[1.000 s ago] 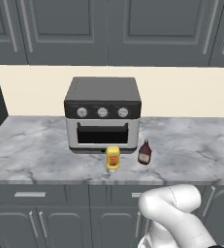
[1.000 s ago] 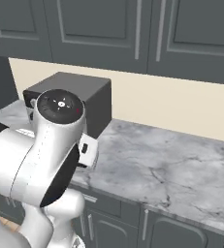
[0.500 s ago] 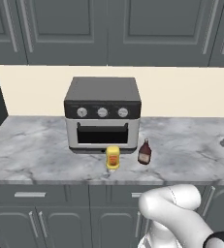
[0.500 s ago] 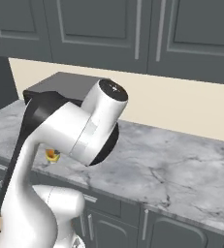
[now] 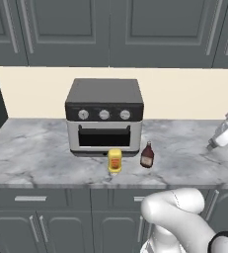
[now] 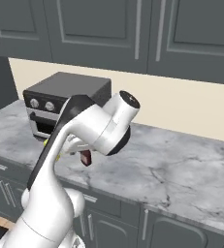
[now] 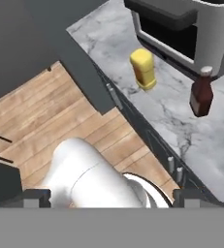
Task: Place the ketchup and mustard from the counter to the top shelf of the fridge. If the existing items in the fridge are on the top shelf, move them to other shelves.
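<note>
Yellow mustard (image 7: 143, 69) and brown-red ketchup (image 7: 201, 95) upright on marbled counter (image 7: 181, 121), well apart from the released tool (image 7: 111, 194).

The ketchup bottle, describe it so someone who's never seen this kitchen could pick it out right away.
Find the black-and-silver toaster oven on the marbled counter. Two small bottles stand in front of it; the ketchup is the right-hand one, dark brown-red with a narrow neck, beside the squat yellow mustard.
</note>
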